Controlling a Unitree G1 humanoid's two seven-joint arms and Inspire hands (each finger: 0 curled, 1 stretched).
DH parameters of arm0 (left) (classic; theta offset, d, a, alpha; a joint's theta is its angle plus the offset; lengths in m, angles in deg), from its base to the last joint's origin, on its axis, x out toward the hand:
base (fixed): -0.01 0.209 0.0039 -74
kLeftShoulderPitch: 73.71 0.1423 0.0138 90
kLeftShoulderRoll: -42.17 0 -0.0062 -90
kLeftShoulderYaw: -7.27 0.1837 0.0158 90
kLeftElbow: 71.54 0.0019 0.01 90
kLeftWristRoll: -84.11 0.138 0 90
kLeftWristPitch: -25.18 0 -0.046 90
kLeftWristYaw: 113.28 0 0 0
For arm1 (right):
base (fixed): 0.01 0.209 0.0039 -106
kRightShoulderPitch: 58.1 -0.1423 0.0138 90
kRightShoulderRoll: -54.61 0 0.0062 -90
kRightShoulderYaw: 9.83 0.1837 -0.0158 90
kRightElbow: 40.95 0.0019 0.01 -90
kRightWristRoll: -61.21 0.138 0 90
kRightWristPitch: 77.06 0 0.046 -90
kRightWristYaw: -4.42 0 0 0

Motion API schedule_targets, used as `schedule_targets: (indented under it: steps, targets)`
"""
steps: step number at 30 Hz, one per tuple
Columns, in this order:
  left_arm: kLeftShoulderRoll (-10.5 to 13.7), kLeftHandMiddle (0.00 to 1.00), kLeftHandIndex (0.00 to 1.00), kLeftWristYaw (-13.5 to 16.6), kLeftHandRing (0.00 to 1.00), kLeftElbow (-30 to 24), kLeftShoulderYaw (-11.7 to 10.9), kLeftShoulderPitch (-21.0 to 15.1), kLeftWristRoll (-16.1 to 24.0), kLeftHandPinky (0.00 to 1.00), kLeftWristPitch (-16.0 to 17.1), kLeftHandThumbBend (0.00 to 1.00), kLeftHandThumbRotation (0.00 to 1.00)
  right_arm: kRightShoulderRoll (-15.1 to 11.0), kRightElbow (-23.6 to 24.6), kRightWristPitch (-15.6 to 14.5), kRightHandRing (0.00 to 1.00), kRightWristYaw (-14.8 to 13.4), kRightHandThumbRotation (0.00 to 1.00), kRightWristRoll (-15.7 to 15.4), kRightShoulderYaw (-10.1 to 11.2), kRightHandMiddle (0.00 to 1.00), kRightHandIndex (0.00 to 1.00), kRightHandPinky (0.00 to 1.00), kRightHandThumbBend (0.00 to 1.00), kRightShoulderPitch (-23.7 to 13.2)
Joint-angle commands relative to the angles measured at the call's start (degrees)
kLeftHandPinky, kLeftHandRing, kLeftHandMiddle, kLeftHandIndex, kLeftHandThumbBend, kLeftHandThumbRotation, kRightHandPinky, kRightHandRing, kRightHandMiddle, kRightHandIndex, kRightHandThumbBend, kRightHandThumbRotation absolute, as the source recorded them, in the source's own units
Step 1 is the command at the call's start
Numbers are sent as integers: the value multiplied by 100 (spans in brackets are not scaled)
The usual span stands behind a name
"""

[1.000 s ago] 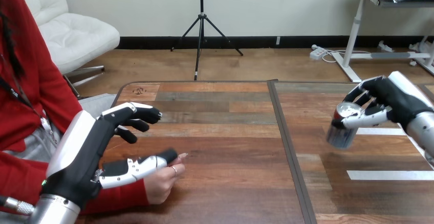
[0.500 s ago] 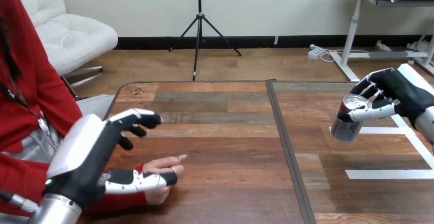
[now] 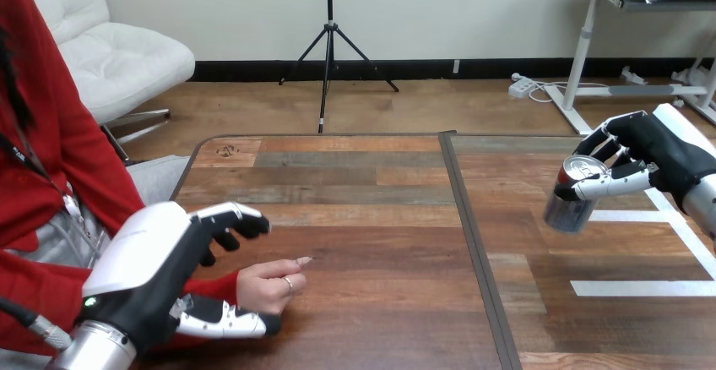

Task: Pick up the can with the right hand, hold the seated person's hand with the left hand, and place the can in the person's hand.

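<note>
The left hand (image 3: 143,273) nears the wrist; the can (image 3: 570,205) waits at the right.
Over the table (image 3: 363,243), the left hand has lowered toward the person's hand (image 3: 268,281); its fingers arch loosely above the wrist and its thumb lies beside the sleeve, the hand open and empty. The right hand (image 3: 654,155) stays curled round the can, lifted well apart from the person. The hold looks unfinished, so the handover must wait.
</note>
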Motion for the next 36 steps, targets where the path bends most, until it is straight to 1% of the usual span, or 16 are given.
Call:
schedule_targets:
  steps: [1, 4, 7, 16, 25, 28, 31, 36]
  targets:
    - [307, 71, 70, -24, 67, -2, 153, -325, 211, 57, 3, 100, 19, -117, 300, 229, 39, -13, 0, 191, 196, 45, 49, 35, 71, -385]
    - [374, 70, 69, 56, 66, 93, 210, -344, 331, 57, 40, 100, 17, -104, 289, 196, 39, 22, 0, 219, 213, 45, 49, 35, 70, -399]
    - [403, 70, 69, 42, 66, 126, 262, -363, 377, 57, -24, 100, 16, -117, 295, 240, 39, -4, 0, 197, 182, 45, 49, 35, 70, -401]
    - [462, 69, 68, 248, 65, 340, 384, -415, 546, 57, 5, 100, 14, -120, 303, 300, 39, -35, 0, 225, 176, 45, 49, 35, 71, -393]
    - [424, 69, 68, 450, 65, 514, 521, -468, 856, 58, -206, 100, 10, -141, 289, 309, 38, -51, 0, 186, 148, 45, 49, 34, 71, -403]
    - [419, 69, 68, 589, 66, 598, 579, -495, 970, 58, -250, 100, 9, -142, 286, 306, 38, -46, 0, 191, 152, 45, 49, 35, 71, -405]
    - [406, 69, 68, 705, 66, 653, 634, -513, 1089, 59, -331, 100, 6, -135, 275, 284, 39, -2, 0, 226, 175, 45, 49, 35, 71, -411]
    - [383, 69, 68, 901, 67, 747, 744, -552, 1321, 60, -503, 100, 5, -137, 269, 257, 39, -8, 0, 218, 170, 45, 49, 35, 71, -411]
